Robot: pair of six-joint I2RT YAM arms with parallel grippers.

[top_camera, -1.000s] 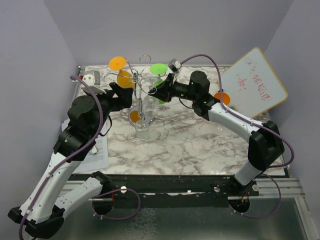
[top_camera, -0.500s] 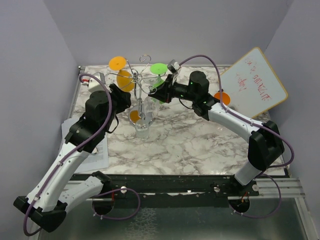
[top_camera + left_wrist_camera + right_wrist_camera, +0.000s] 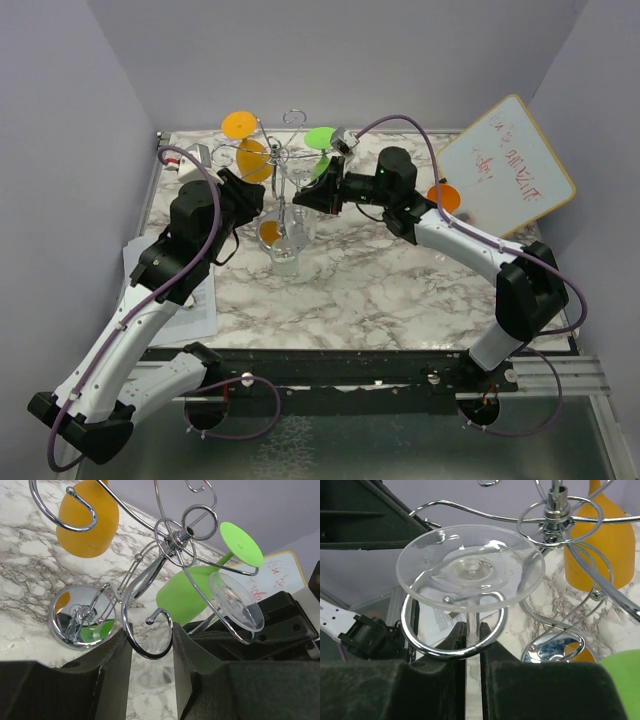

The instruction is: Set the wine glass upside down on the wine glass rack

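The marble table (image 3: 400, 280) carries the rack (image 3: 176, 539), with 2 arms reaching in from either side. The right gripper (image 3: 472, 645) is pinched narrow on the stem of the clear glass (image 3: 470, 570). The glass is held foot-up, and its stem appears to pass through 1 scroll loop. The left gripper (image 3: 150, 652) straddles another loop, jaws partly apart; whether they press it I cannot tell. An orange glass (image 3: 87, 520) and a green glass (image 3: 185, 595) hang inverted.

Overhead and close wrists sharing rack (image 3: 175, 538)
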